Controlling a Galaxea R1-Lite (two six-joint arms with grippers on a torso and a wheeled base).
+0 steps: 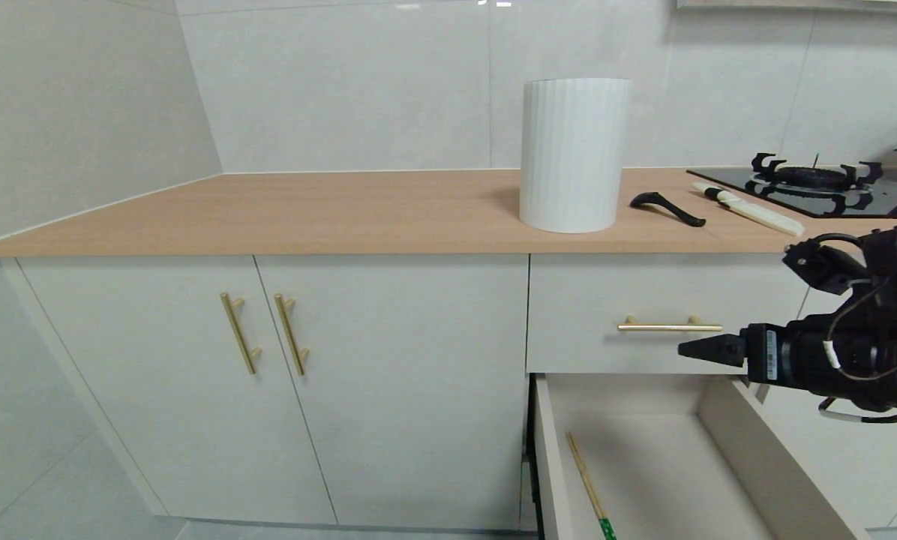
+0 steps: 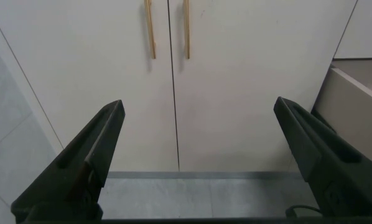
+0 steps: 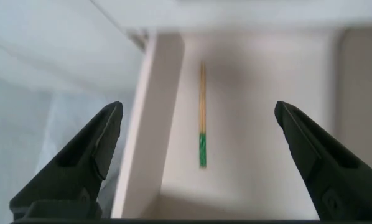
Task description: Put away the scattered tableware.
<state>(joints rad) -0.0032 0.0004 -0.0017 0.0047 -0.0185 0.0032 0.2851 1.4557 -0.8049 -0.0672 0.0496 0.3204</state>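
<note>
Right hand (image 1: 707,350), released and empty, hangs lower right over drawer (image 1: 763,457); knife (image 1: 752,210) lies diagonally on bench (image 1: 306,214), upper right.

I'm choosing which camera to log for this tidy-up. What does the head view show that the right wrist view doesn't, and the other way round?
Head view adds: the wooden counter with a white ribbed container, a black utensil and a pale utensil near it, the stove, the cabinet doors and the shut drawer.
Right wrist view adds: the chopsticks at full length down to their green end, and the right gripper spread open, holding nothing.
Both: the open drawer, the chopsticks lying in it, and the right gripper over it.
</note>
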